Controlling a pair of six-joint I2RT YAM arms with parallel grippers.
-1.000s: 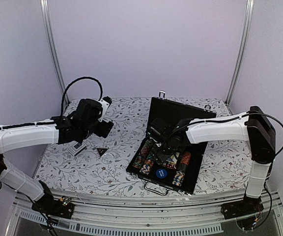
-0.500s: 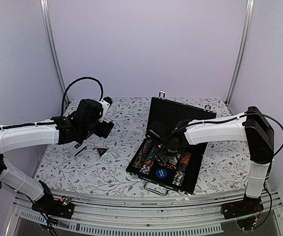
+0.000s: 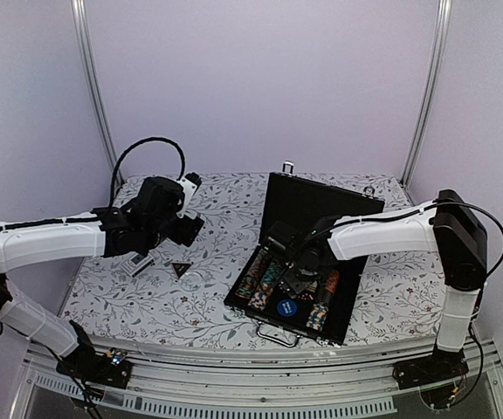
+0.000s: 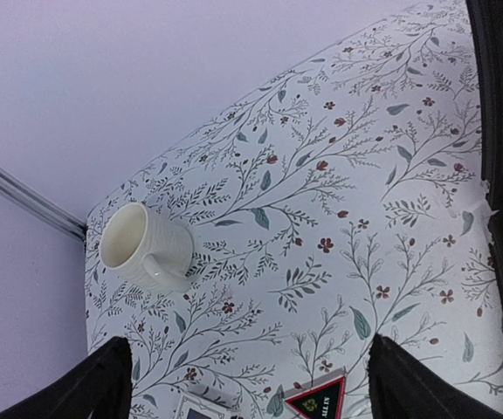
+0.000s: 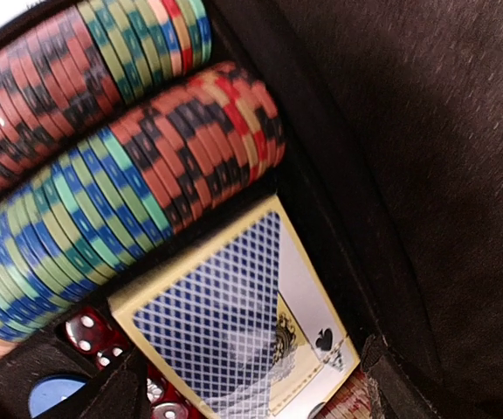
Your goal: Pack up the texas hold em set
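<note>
Floral table (image 3: 208,292), open briefcase (image 3: 321,202), card deck (image 5: 225,323) under wide-spread right pincer (image 5: 251,384)

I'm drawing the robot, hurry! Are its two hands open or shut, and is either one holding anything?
Left gripper: jaws open, holding nothing.
Right gripper: jaws open on either side of the card deck, seemingly not gripping it.

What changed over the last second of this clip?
The right gripper slid a little to the right over the open briefcase, its jaws wide over the card deck lying beside the chip rows. The left gripper, open above the table, and the black triangle stayed put.
</note>
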